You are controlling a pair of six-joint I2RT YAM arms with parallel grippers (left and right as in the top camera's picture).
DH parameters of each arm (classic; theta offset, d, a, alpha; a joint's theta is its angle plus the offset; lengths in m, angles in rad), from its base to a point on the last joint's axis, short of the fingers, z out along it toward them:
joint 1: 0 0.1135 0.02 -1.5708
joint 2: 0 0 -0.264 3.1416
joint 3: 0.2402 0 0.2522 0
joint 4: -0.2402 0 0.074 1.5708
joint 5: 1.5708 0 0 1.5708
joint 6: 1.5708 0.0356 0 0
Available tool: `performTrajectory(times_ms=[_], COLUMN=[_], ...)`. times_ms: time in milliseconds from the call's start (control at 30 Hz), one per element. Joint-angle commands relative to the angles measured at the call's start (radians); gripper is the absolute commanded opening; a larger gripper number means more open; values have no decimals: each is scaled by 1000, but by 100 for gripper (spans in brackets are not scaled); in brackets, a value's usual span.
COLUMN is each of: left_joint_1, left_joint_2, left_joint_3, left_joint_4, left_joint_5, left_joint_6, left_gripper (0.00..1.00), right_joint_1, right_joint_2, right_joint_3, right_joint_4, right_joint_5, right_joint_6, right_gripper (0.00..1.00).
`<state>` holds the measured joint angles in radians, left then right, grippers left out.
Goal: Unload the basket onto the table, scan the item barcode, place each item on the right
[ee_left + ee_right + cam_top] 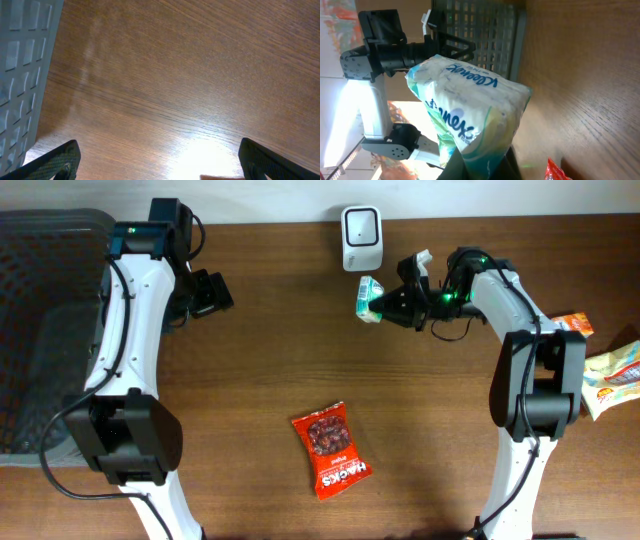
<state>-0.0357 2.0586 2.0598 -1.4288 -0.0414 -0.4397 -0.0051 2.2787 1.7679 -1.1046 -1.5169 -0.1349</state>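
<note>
A green and white Kleenex tissue pack (367, 298) hangs above the table just below the white barcode scanner (360, 237) at the back edge. My right gripper (388, 304) is shut on the pack's right end. In the right wrist view the pack (470, 110) fills the middle, pinched at its bottom between the two dark fingers (456, 165). My left gripper (212, 292) hovers at the back left, open, its fingertips (60, 162) wide apart over bare wood with nothing between them.
A dark mesh basket (45, 330) stands at the left edge. A red snack bag (331, 448) lies at front centre. More snack packets (610, 375) lie at the right edge, behind the right arm's base.
</note>
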Motion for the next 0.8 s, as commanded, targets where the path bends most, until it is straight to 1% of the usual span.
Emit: performTrajectory(times_ms=[0,67,100,133,167,233,267,300,333,367,400,467,533,567,633,767], left_joint_1=[12,12,12,12,12,12,12,12,12,12,12,12,11,8,-1,-31], left_joint_2=[-23,-23,-23,-23,-23,-21,-19,-16,-11,-6,-2,8,29,37,62,73], left_joint_3=[2,2,2,2,2,2,2,2,2,2,2,2,2,2,2,2], left_joint_4=[14,29,31,30,30,39,50,58,66,70,72,70,70,69,59,67], left_joint_5=[0,0,-1,0,-1,0,0,0,0,0,0,0,0,0,0,0], left_joint_6=[-9,-9,-9,-9,-9,-9,-9,-9,-9,-9,-9,-9,-9,-9,-9,-9], left_gripper=[99,99,99,99,99,99,99,99,99,99,99,99,99,99,99,99], right_joint_1=[-1,13,26,41,56,101,132,158,194,218,243,281,322,330,342,344], right_joint_2=[5,5,5,5,5,5,5,5,6,13,21,52,110,129,166,181], right_joint_3=[80,167,230,296,366,520,575,595,596,592,592,592,592,592,592,592], right_joint_4=[2,-3,-24,-45,-60,-58,-27,15,95,150,208,312,451,480,528,528], right_joint_5=[120,502,693,835,943,1244,1423,1553,1726,1823,1895,1974,2000,2001,2004,2003], right_joint_6=[45,243,314,356,383,440,439,439,431,409,366,269,122,91,68,68], right_gripper=[4,4,4,4,4,4,4,4,4,4,4,4,4,4,4,4])
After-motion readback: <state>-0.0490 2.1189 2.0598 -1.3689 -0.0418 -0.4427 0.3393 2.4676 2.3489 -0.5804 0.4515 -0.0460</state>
